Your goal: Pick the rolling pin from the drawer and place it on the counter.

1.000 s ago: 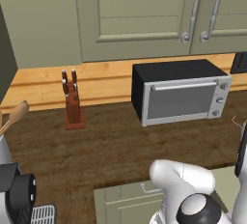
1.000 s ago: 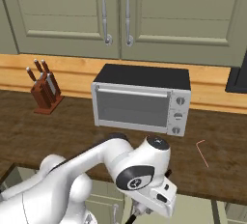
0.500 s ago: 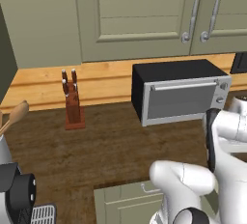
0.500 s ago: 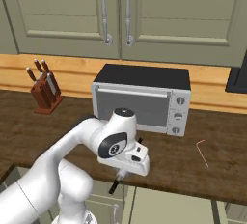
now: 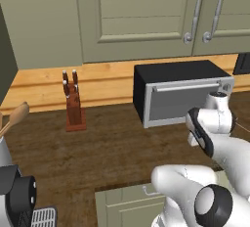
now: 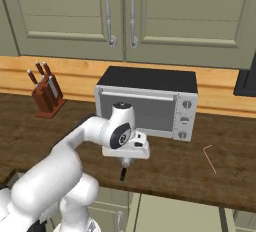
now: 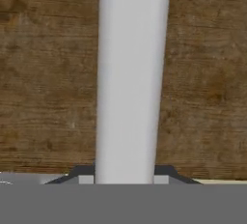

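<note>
Since half a second ago your gripper (image 6: 124, 162) has swung farther over the counter (image 6: 45, 131), near its front edge. It pinches the rolling pin (image 7: 131, 78), which seemingly lies roughly level, dark end (image 6: 122, 174) toward the counter's front.

We see the white arm bent over the dark wood worktop (image 6: 45, 126), its hand (image 6: 123, 165) pointing down in front of the toaster oven (image 6: 147, 102). A slim rod, the rolling pin (image 6: 123, 172), is held roughly level under the hand w/ its dark near end pointing to the front; fingers too small to read, but they look closed on it. Knife block (image 6: 46, 96) stands far left near the tan back ledge (image 6: 65, 73). A thin red bent wire (image 6: 209, 156) lies on the worktop to the right. Grey-green cupboard doors (image 6: 120, 11) w/ long silver handles above
</note>
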Controlling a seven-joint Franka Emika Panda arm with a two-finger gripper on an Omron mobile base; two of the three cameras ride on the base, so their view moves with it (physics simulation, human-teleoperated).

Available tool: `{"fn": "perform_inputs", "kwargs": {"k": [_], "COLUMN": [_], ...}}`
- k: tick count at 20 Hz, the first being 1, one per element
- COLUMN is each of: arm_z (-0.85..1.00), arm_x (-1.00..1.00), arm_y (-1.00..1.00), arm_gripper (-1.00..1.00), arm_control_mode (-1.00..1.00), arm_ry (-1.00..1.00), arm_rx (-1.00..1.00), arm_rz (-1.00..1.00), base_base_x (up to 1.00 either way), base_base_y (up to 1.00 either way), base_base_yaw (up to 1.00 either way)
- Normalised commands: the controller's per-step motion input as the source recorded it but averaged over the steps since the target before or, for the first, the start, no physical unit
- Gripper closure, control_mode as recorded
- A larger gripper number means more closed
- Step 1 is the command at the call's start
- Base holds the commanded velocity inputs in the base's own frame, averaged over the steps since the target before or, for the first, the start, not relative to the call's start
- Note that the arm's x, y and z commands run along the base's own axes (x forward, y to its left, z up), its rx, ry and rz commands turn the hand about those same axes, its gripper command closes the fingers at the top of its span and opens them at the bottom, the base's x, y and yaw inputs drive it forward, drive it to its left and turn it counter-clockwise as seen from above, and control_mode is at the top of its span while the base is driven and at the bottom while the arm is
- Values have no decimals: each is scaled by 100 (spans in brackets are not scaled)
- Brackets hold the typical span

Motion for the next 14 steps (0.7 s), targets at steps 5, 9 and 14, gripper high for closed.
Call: {"fn": "perform_inputs", "kwargs": {"k": [5, 9, 14], "arm_z": [-34, -53, -31], "arm_x": [71, 49, 7], "arm_y": [1, 0, 0], "arm_gripper": [100, 100, 100], "arm_control_mode": [-100, -100, -100], "arm_ry": [-2, -8, -11], "arm_rx": [0, 0, 0], "arm_rz": [9, 5, 1], "base_base_x": [0, 0, 0], "base_base_y": [0, 0, 0], "base_base_yaw": [0, 0, 0]}}
